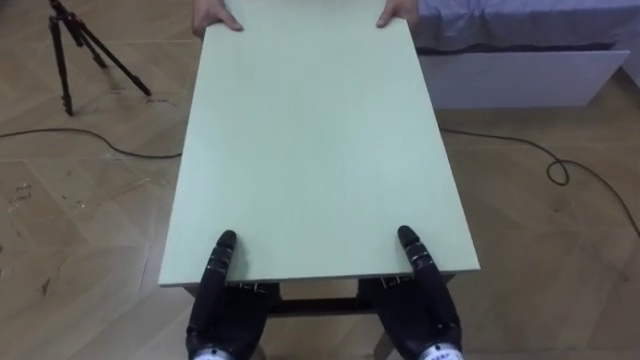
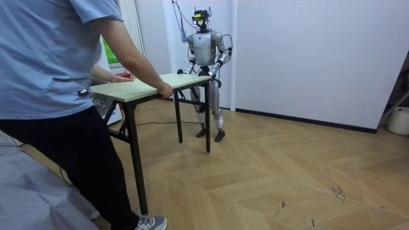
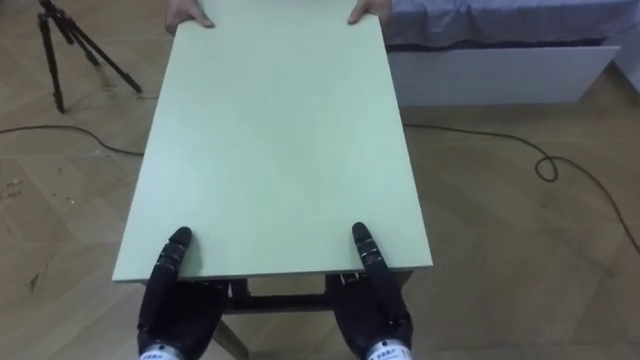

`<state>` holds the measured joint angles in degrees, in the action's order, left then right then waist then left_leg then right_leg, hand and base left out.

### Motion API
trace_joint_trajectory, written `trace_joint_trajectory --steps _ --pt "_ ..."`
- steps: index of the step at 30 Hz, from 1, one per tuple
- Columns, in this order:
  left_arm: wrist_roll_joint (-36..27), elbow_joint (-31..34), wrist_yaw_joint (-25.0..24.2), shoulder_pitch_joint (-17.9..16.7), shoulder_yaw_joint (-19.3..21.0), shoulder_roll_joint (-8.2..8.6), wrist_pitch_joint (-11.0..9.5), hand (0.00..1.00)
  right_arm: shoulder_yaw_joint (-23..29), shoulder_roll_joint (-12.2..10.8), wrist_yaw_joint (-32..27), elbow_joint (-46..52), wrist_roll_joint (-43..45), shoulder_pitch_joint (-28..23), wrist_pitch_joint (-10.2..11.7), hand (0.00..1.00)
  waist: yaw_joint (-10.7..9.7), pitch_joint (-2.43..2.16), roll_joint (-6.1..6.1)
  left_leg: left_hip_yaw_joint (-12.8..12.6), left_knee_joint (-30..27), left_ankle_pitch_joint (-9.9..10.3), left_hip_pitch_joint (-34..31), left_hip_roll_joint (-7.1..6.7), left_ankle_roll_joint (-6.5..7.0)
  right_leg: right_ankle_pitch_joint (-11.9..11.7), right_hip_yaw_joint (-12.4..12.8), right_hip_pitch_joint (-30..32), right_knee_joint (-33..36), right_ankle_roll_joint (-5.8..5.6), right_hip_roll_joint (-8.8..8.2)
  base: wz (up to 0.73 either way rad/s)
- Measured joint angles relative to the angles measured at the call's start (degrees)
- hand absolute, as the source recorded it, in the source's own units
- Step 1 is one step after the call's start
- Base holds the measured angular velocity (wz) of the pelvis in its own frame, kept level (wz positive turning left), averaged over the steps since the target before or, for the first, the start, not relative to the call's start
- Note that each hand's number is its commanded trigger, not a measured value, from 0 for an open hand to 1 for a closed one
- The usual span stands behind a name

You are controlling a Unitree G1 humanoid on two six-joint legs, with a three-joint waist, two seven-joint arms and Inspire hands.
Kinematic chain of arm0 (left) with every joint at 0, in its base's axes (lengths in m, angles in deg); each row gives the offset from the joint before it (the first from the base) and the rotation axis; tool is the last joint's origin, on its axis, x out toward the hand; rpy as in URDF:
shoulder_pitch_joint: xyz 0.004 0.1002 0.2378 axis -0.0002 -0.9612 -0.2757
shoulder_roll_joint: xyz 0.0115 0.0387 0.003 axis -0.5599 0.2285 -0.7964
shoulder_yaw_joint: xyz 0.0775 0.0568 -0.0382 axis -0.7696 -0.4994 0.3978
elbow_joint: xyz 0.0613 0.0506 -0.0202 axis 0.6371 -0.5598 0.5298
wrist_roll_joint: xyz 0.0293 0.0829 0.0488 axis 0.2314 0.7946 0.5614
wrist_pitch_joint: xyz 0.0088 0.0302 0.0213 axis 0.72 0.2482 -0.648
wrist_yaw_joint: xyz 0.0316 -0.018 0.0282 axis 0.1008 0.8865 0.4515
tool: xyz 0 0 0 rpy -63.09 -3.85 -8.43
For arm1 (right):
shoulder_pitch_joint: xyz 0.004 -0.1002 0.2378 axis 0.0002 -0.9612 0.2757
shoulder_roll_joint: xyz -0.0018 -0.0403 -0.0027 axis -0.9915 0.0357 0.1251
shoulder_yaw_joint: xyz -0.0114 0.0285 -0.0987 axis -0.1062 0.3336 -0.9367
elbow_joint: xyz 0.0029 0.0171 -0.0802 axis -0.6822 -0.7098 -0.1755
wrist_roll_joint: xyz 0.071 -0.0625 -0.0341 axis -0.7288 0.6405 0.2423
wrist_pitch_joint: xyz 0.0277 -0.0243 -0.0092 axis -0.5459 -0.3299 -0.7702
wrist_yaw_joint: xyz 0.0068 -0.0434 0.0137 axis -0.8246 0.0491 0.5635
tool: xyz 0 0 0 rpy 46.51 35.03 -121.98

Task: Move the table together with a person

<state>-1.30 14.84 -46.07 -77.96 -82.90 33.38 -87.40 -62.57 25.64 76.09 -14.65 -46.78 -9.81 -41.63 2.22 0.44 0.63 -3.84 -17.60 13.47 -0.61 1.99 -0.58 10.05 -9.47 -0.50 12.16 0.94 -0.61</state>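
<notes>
Wood floor (image 1: 80, 200), bed (image 1: 520, 75) beyond. Table (image 1: 310, 150) stood between robot and person (image 2: 57, 76), who held its far edge; left hand (image 1: 222, 300) and right hand (image 1: 428, 305) pinched the near edge, thumbs on top. Grips were set; the carry seemingly remained.

Arms forward, left robot hand (image 1: 222, 312) and right robot hand (image 1: 428, 312) parallel, palms up

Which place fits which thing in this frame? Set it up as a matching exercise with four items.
Things:
1. left hand
2. right hand
3. person's hands
4. tripod

Places:
A. on the floor, upper left of the eye view
B. far edge of the table
C. near edge, left corner
D. near edge, right corner

Pairs: 1-C, 2-D, 3-B, 4-A
</notes>
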Motion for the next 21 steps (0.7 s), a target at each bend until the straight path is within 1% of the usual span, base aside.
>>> trace_joint_trajectory --steps 1,2,3,4,5,6,7,8,9,10,11,12,13,14,15,16,17,18,19,20,21 --pt "-0.01 -0.09 0.00 0.05 -0.26 -0.10 -0.24 1.00 -0.12 0.24 0.00 -0.01 -0.43 0.02 -0.07 1.00 0.05 0.05 -0.06 0.07 -1.59 0.04 -0.81 0.35 -0.08 0.07 -0.08 0.27 0.65 0.12 0.03 0.08" --pt "0.04 -0.22 0.01 -0.13 -0.50 -0.03 -0.67 1.00 -0.45 0.38 0.06 -0.02 -0.24 -0.12 -0.01 1.00 0.00 0.18 -0.18 0.41 -4.72 0.05 -2.18 0.49 -0.09 0.24 -0.14 0.37 1.58 0.39 0.17 0.13" --pt "0.05 -0.21 0.00 -0.34 -0.64 -0.07 -0.77 1.00 -0.72 0.27 0.23 -0.02 -0.23 -0.52 0.22 1.00 -0.01 0.21 -0.26 1.15 -8.13 0.05 -3.81 0.70 -0.10 0.63 0.32 0.40 2.29 1.04 0.48 0.15" --pt "0.04 -0.22 0.00 -0.32 -0.73 -0.09 -0.77 1.00 -0.73 0.28 0.34 -0.02 -0.24 -0.61 0.33 1.00 0.01 0.24 -0.31 1.25 -9.98 0.05 -4.75 0.90 -0.10 0.83 0.79 0.56 2.52 1.37 0.71 0.11" --pt "0.02 -0.22 -0.06 -0.30 -0.77 -0.10 -0.74 1.00 -0.59 0.46 0.57 0.03 -0.24 -0.62 0.48 1.00 -0.01 0.25 -0.40 1.01 -13.44 0.04 -6.89 1.50 -0.11 1.10 1.01 0.98 2.44 1.79 1.12 0.04" --pt "0.02 -0.21 -0.33 -0.32 -0.77 0.09 -0.74 1.00 -0.47 0.72 0.63 0.25 -0.28 -0.50 0.30 1.00 0.07 0.26 -0.62 0.87 -16.15 0.16 -8.74 2.36 -0.31 1.43 0.68 1.42 2.34 2.30 1.64 0.00" --pt "0.02 -0.22 -0.48 -0.33 -0.75 0.15 -0.75 1.00 -0.45 0.90 0.62 0.40 -0.32 -0.42 0.25 1.00 0.22 0.30 -0.83 0.88 -17.01 0.27 -9.39 2.78 -0.50 1.52 0.58 1.70 2.42 2.46 1.73 -0.07" --pt "0.02 -0.22 -0.67 -0.32 -0.76 0.02 -0.74 1.00 -0.46 1.17 0.62 0.66 -0.28 -0.42 0.27 1.00 0.67 0.30 -1.18 0.64 -18.27 0.44 -10.26 3.71 -0.80 1.70 0.05 2.06 2.54 3.15 2.23 -0.07" --pt "0.00 -0.33 -0.67 -0.32 -0.82 0.12 -0.68 1.00 -0.45 1.29 0.63 0.68 -0.16 -0.42 0.39 1.00 0.83 0.36 -1.67 0.74 -18.16 0.64 -10.35 4.47 -1.31 1.53 -0.28 2.17 2.63 3.64 2.93 0.00" --pt "0.00 -0.39 -0.67 -0.32 -0.83 0.13 -0.66 1.00 -0.46 1.31 0.63 0.68 -0.11 -0.44 0.48 1.00 0.80 0.36 -1.71 0.80 -17.64 0.55 -10.29 4.55 -1.57 1.53 -0.49 2.30 2.65 3.88 3.07 0.07" --pt "0.00 -0.43 -0.67 -0.31 -0.87 0.13 -0.61 1.00 -0.48 1.56 0.84 0.80 0.03 -0.53 0.48 1.00 0.66 0.39 -1.80 0.81 -16.01 0.30 -10.03 4.72 -2.55 1.34 -0.68 2.88 2.64 4.45 3.16 0.04" --pt "-0.02 -0.45 -0.72 -0.42 -0.95 0.47 -0.62 1.00 -0.56 1.65 1.05 1.10 0.22 -0.53 0.53 1.00 0.84 0.57 -2.44 0.59 -16.58 1.26 -9.72 5.44 -4.24 1.08 -1.72 3.88 2.79 5.08 3.42 -0.07" --pt "-0.01 -0.49 -0.78 -0.69 -0.87 0.73 -0.62 1.00 -0.56 1.89 1.07 1.14 0.31 -0.52 0.50 1.00 1.12 0.45 -2.93 0.68 -18.03 2.05 -9.53 5.88 -4.92 1.08 -2.25 4.30 3.06 5.41 3.69 -0.30" --pt "-0.23 -0.74 -1.17 -1.11 -0.34 1.11 -0.56 1.00 -0.45 2.29 1.07 1.13 0.43 -0.22 0.27 1.00 1.43 0.55 -3.86 0.81 -20.11 3.54 -7.97 6.52 -5.69 1.02 -3.97 5.13 4.04 5.71 4.11 -0.25" --pt "-0.51 -0.93 -1.42 -1.06 -0.24 1.08 -0.25 1.00 -0.28 2.57 1.37 1.13 0.49 0.03 0.05 1.00 1.21 0.61 -4.46 1.03 -19.89 4.55 -5.86 6.46 -5.75 0.94 -5.56 6.01 5.16 5.84 4.24 -0.12" --pt "-0.54 -0.92 -1.43 -0.90 -0.24 1.00 -0.19 1.00 -0.19 2.57 1.67 1.14 0.51 0.08 0.07 1.00 0.93 0.61 -4.56 1.26 -18.85 5.07 -4.81 6.23 -5.68 0.94 -5.82 6.92 5.92 5.85 4.25 0.23" --pt "-0.49 -0.92 -1.63 -0.30 -0.33 0.73 -0.21 1.00 0.07 2.46 2.39 1.17 0.49 0.22 0.11 1.00 0.19 0.59 -4.63 1.77 -14.74 6.30 -2.71 5.69 -5.20 0.91 -6.19 9.04 7.29 5.86 4.15 0.45" --pt "-0.51 -0.92 -2.04 0.40 -0.52 0.42 -0.31 1.00 0.56 2.43 3.09 1.18 0.46 0.50 -0.04 1.00 -0.85 0.60 -4.57 1.57 -8.76 7.69 -1.05 5.47 -4.70 0.90 -6.13 10.82 8.04 5.85 4.06 0.45" --pt "-0.55 -0.92 -2.11 0.78 -0.73 0.28 -0.39 1.00 0.93 2.34 3.40 1.20 0.52 0.64 -0.20 1.00 -1.00 0.63 -4.59 1.40 -6.09 8.19 -0.47 5.39 -4.37 0.87 -6.11 11.80 8.56 5.79 3.95 0.25" --pt "-0.86 -1.03 -2.10 1.46 -1.07 0.13 -0.72 1.00 2.02 2.04 3.47 1.19 0.98 1.09 -1.01 1.00 -0.89 0.66 -4.54 0.69 -2.31 8.76 0.14 5.24 -3.51 0.60 -6.10 13.88 10.00 5.39 3.42 -0.07" --pt "-1.61 -1.27 -2.09 1.89 -1.49 -0.11 -1.09 1.00 2.56 2.04 3.47 1.12 1.83 1.43 -1.45 1.00 -0.41 0.74 -4.31 -0.16 -1.77 8.41 -0.37 4.60 -1.62 -0.45 -5.68 15.43 10.90 4.86 2.65 -0.24"
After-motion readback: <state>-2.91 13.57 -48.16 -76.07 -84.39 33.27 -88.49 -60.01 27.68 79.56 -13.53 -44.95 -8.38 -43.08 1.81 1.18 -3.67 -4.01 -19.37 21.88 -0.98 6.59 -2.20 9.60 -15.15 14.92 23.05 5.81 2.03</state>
